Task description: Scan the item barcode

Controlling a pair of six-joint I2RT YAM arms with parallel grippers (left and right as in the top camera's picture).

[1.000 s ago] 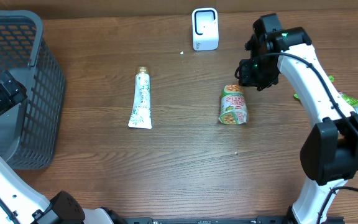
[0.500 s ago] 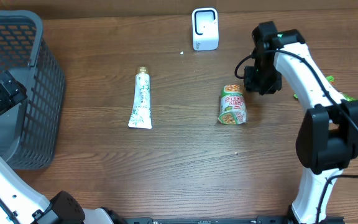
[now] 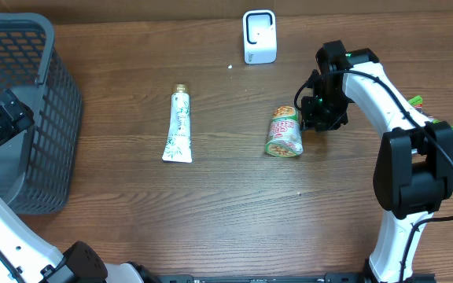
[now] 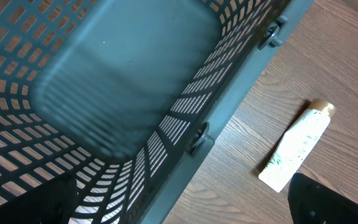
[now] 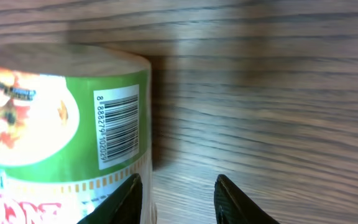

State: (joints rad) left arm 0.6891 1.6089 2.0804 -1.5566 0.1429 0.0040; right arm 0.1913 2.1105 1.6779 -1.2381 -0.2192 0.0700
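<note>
Right claw (image 5: 178, 199): jaws partly apart, bare wood between them, grasping nothing. Its left finger (image 5: 129, 198) sits at the cup's side. I can't tell whether it's touching or just beside.

Change over the last second: the arm dropped in beside the noodle cup (image 3: 284, 132), and the cup slid a bit left and swung, its near end going further left. Looks like a nudge, not a pick. My read is that the finger caught the wall before the jaws straddled it. The cup lies on its side and rolls easily, so it will likely skate again on a one-sided approach.

Where it is: on the table (image 5: 278, 93), mid-right, just left of the right claw, well short of the scanner.

How it looks: green band with a red and orange print. The barcode (image 5: 115, 127) is a white patch with black bars near one end of the cup, on the side facing the wrist camera. It's clean and unwrinkled.

Further left is the tube (image 3: 178, 126), which isn't involved. The left claw (image 3: 5, 116) is wide open over the basket (image 3: 14, 20), idle.

At the far edge is the scanner (image 3: 259, 36), upright. The barcode isn't presented to it, so the scan isn't started.
</note>
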